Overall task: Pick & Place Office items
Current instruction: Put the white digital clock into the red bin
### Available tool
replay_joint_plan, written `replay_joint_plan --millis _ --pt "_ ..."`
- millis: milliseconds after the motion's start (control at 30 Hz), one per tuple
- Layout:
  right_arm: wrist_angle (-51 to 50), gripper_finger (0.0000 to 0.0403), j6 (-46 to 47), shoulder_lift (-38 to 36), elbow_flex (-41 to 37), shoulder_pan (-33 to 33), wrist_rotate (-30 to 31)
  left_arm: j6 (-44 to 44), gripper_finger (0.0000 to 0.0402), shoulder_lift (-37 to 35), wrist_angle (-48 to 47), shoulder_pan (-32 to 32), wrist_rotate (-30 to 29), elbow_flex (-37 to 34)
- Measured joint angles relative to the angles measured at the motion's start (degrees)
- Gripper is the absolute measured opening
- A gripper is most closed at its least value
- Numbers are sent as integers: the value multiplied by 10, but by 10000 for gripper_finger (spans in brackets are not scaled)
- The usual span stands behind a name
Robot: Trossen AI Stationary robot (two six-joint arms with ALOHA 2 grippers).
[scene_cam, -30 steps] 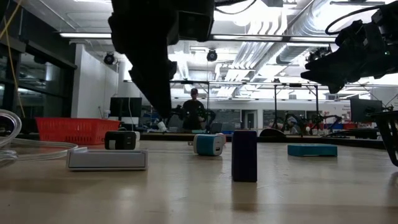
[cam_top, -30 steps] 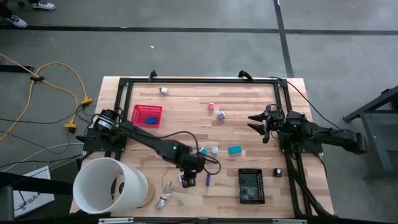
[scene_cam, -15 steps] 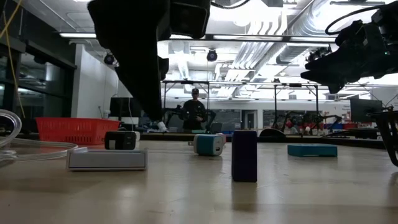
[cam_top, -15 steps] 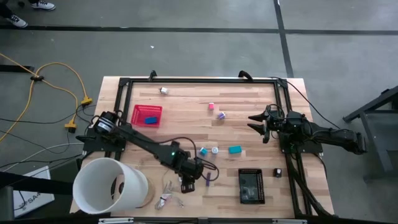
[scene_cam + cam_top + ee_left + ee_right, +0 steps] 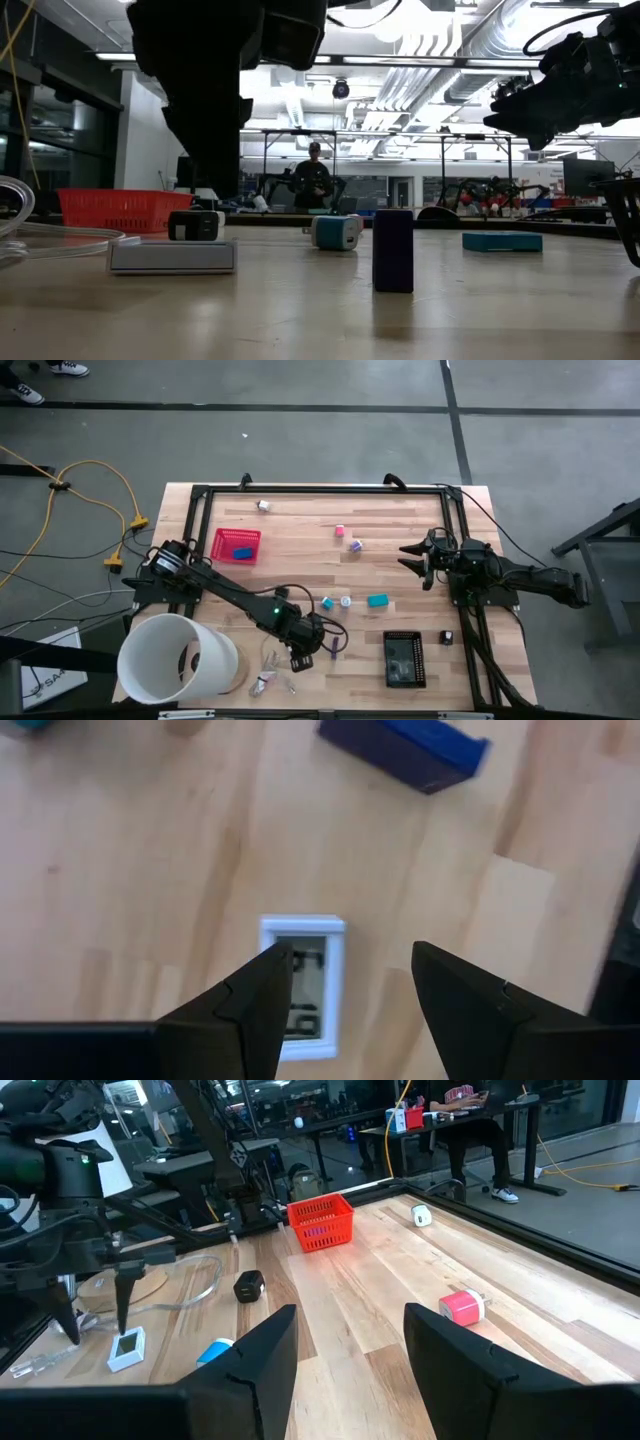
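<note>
My left gripper (image 5: 300, 652) (image 5: 350, 960) is open and points down near the table's near edge, just above a flat white piece with a small dark window (image 5: 303, 982) (image 5: 172, 257) that lies on the wood. A dark blue-purple block (image 5: 333, 646) (image 5: 393, 250) stands just to its right. Teal (image 5: 377, 600), blue (image 5: 327, 603) and silver (image 5: 346, 601) pieces lie mid-table. Pink (image 5: 340, 531) and purple (image 5: 355, 545) pieces lie farther back. My right gripper (image 5: 418, 560) (image 5: 350, 1340) waits open above the table's right side.
A red basket (image 5: 237, 545) holding a blue piece sits at the far left. The big white tub (image 5: 180, 658) lies at the near left corner beside a pale wire loop (image 5: 265, 670). A black tray (image 5: 404, 658) and a small black piece (image 5: 447, 637) lie near right. A person sits beyond the table.
My left gripper has drifted a little toward the table's near edge, staying above the white piece. No piece on the table has moved.
</note>
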Motion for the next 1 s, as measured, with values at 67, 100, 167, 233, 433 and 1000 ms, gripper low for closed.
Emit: replay_joint_plan --millis 67,100,167,233,433,1000 --pt "0 172 0 0 0 0 0 -1 200 0 -1 0 -6 0" --pt "0 172 0 0 0 0 0 0 200 0 -1 0 -9 0" --pt "0 172 0 0 0 0 0 -5 200 3 0 1 -17 0" --pt "0 172 0 0 0 0 0 -16 200 6 -2 1 -20 0" --pt "0 172 0 0 0 0 0 -28 200 10 -2 7 -28 0" --pt "0 172 0 0 0 0 0 4 202 14 -27 -3 -47 0"
